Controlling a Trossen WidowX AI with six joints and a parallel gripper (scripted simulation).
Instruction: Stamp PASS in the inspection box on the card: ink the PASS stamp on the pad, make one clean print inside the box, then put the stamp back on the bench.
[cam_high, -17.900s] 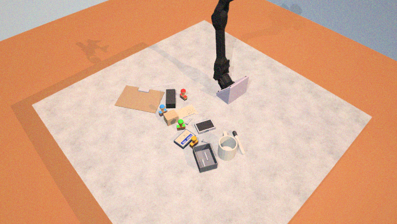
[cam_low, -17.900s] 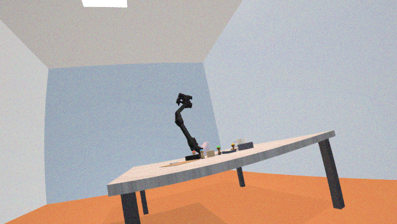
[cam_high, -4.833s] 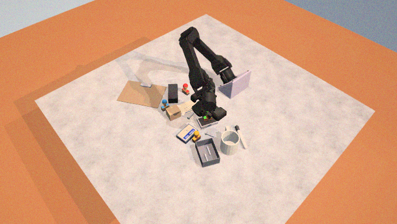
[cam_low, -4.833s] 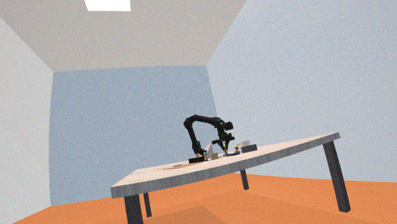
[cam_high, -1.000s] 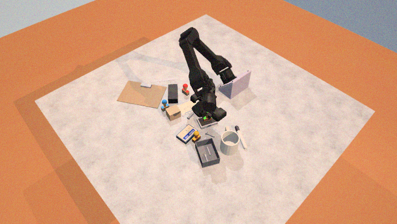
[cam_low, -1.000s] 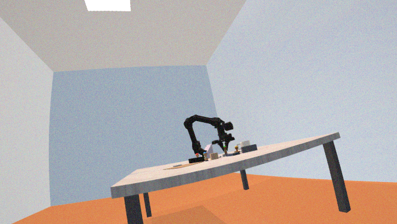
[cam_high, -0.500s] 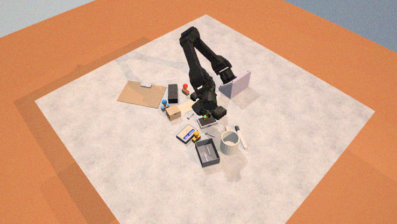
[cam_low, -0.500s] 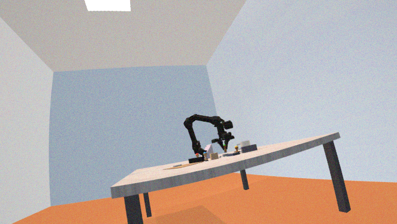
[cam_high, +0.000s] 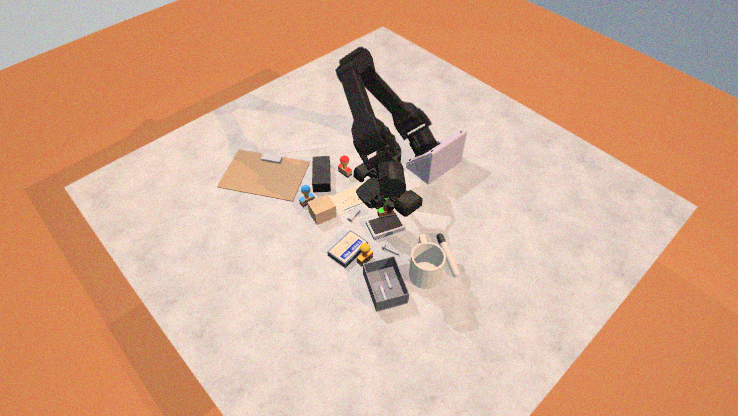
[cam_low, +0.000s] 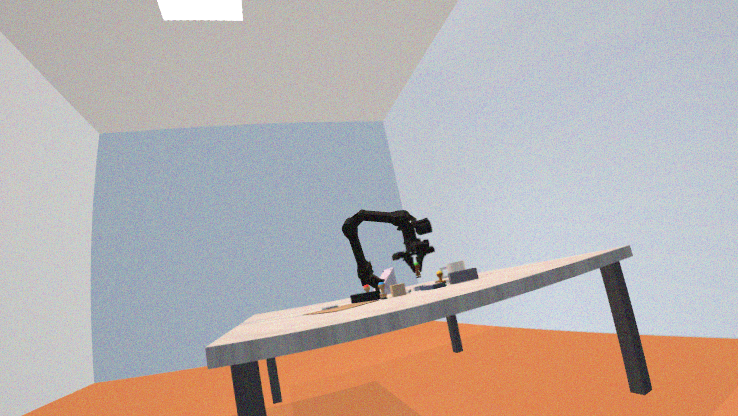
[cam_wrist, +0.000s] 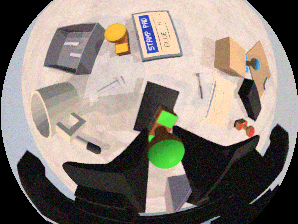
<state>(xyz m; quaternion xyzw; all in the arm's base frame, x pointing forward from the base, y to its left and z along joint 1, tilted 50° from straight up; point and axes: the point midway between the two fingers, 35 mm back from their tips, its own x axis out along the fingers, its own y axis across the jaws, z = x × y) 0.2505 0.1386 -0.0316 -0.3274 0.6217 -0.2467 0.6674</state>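
One green-knobbed wooden stamp (cam_high: 383, 210) (cam_low: 416, 267) (cam_wrist: 166, 153) sits between my partly closed pincer (cam_high: 388, 205) (cam_low: 417, 271) (cam_wrist: 160, 131), held above the open dark ink pad (cam_high: 385, 225) (cam_wrist: 156, 102). I judge it light and rigid, its rounded knob slippery; the narrow neck beneath offers surest hold.

Green-knobbed, brown-bodied stamp (cam_high: 385, 210) (cam_low: 417, 268) (cam_wrist: 166, 153): roughly upright, raised, gripped between black fingers (cam_high: 408, 202). Dark rectangular ink pad in a pale casing (cam_high: 385, 225) (cam_wrist: 160, 95): open, lying flat beneath. Cream printed card (cam_high: 349, 198) (cam_wrist: 219, 102): flat nearby; box marking unreadable.
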